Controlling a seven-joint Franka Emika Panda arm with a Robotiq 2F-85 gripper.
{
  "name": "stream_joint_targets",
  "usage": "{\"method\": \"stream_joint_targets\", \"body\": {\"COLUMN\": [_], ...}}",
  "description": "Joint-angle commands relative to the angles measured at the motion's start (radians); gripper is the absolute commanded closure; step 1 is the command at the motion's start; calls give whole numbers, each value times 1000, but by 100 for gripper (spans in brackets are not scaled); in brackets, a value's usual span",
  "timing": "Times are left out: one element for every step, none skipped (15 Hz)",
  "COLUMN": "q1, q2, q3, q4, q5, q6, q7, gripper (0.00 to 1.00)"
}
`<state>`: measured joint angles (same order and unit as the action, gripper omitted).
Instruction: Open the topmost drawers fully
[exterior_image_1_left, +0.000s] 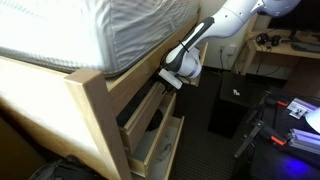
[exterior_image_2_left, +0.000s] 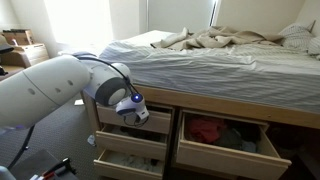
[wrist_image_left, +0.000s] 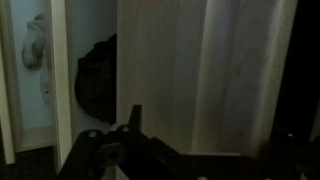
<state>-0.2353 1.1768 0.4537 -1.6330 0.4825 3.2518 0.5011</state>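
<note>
Probably stiff and heavy with clothes, the handle-less topmost drawers beneath the bed frame want hooking behind the front's top edge, where the gripper sits; it is wide open.

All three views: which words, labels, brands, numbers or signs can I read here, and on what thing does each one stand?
No text can be read in any view.
Black box on the floor: a small pale spot, too small to read.
Topmost drawers: plain wood fronts, no label.
Gripper: no readable marking; the wrist view is too dark.
</note>
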Motion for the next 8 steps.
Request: {"method": "stream_joint_targets", "body": {"q1": [165, 198, 233, 271, 312, 345, 388, 429], "q2": [-60, -97, -128, -177, -215, -253, -285, -313], "q3": [-233, -283, -331, -372, -419, -447, -485, -518], "q4": [22, -20, -54, -115, -162, -219, -266, -311], "q5": [127, 152, 173, 199, 218, 235, 246, 252], "q6": [-154, -159, -170, -169, -182, -190, -204, -217], "q7": [134, 171, 210, 251, 295, 331, 378, 424], "gripper": [0, 0, 0, 0, 0, 0, 0, 0]}}
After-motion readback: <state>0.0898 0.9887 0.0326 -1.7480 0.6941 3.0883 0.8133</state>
